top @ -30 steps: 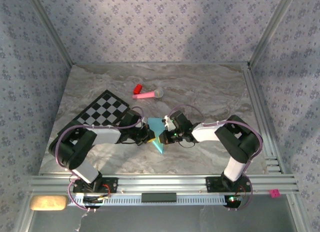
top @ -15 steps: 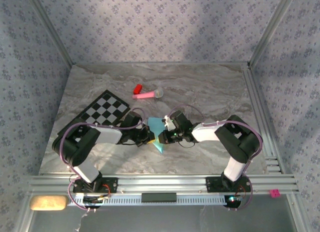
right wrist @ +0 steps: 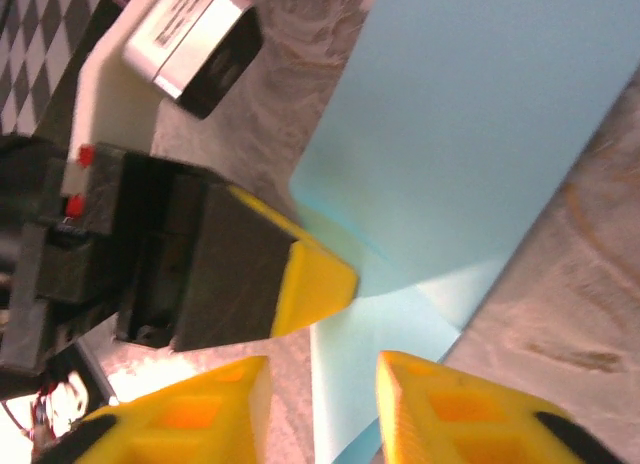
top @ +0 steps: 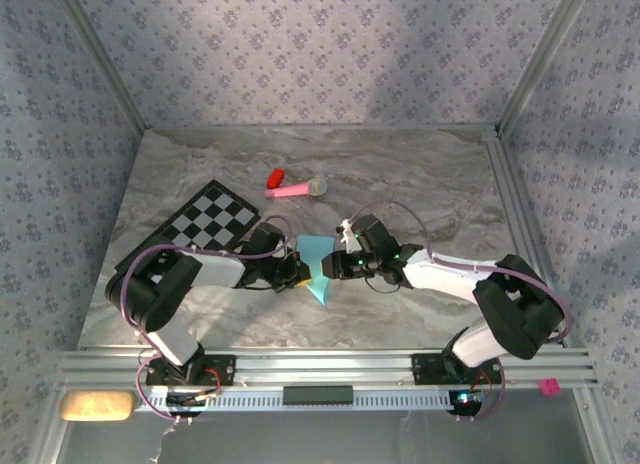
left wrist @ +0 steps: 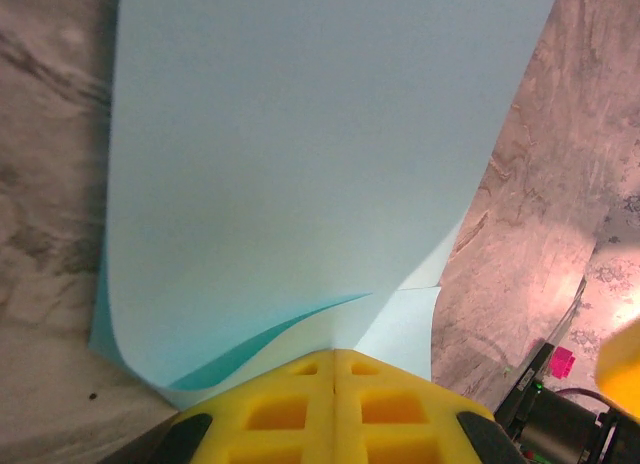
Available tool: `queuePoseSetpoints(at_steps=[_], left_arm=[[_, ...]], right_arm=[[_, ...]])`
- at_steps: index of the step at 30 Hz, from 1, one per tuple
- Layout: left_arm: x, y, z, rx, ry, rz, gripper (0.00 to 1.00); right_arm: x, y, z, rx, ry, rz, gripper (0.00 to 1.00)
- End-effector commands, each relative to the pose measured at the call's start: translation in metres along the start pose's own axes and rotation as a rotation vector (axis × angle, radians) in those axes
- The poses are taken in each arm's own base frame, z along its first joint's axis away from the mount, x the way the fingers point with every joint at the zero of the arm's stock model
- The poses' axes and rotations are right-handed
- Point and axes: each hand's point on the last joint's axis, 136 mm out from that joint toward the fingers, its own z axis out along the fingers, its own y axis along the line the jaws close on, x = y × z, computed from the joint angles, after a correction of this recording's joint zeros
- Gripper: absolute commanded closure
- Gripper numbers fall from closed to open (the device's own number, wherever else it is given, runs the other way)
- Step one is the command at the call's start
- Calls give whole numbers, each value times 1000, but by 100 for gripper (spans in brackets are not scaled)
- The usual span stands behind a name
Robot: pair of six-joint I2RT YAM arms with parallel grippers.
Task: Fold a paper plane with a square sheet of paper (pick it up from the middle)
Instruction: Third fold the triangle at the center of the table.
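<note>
Grey marbled tabletop [top: 430, 184] under flowered walls carries the thin light-blue square sheet of paper [top: 316, 252], toward six o'clock of its centre. At the sheet's nine o'clock edge the left gripper [left wrist: 333, 359] is pressed together, pinching a raised, curling flap. From three o'clock the right gripper [right wrist: 320, 369] stands slightly spread over the lower layer, holding nothing. One fold looks begun but uncreased; I judge most of the plane's folds are not yet made.

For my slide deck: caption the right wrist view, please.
Right gripper open over partly folded light-blue paper pinched by the shut left gripper on a marbled table.
</note>
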Motion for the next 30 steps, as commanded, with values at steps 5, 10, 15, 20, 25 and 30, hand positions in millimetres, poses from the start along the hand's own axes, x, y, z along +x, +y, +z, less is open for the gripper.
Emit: queuePoseSetpoints(at_steps=[5, 10, 15, 20, 25, 30], left_arm=[[9, 34, 6, -128, 19, -28, 100], [10, 35, 7, -134, 23, -23, 100], [10, 35, 6, -136, 23, -22, 100], [10, 33, 6, -132, 25, -17, 100], [10, 33, 6, -138, 28, -12, 100], [9, 34, 6, -146, 29, -12, 100]], right_arm=[[34, 31, 29, -38, 155, 0, 89], [41, 30, 45, -13, 200, 7, 94], [49, 20, 53, 26, 224, 27, 95], [55, 9, 54, 51, 234, 46, 95], [60, 2, 54, 59, 238, 62, 95], [64, -1, 53, 58, 242, 70, 95]])
